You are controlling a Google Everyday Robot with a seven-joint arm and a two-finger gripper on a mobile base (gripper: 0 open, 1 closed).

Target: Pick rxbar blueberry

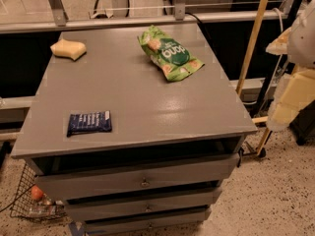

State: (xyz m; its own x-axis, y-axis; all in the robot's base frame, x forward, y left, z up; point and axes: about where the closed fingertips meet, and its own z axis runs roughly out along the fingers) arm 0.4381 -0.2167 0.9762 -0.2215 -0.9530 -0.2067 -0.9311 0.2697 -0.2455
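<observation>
Rxbar [89,123]: lay flat on the front-left part of the desk [138,95], near the front edge, with its printed face up and its long side roughly along that edge.
Contact: nothing touched the rxbar, and bare desk lay all around it.
Done: by the look of it, nothing beyond being parked at the desk; the bar was not gripped and not lifted.
Left: the whole pick, as I judged it, meaning reach across, come down over the bar, close on it and raise it.
Arm [298,90]: stood at the right edge of the view, its pale fingers slanting down and to the left, beyond the desk's right side and not over its top.
End effector [279,116]: taken to be the two pale fingers, upper and lower, off the desk's right side and well apart from the rxbar. It was wide open, and it held nothing that showed.
Bag [170,53]: green, at the back of the desk right of the middle, well apart from the bar.
Sponge [68,48]: at the back-left corner, also well apart from the bar.
Path: the reach would run leftward along the front of the desk, and neither the bag nor the sponge lay in the way.
</observation>
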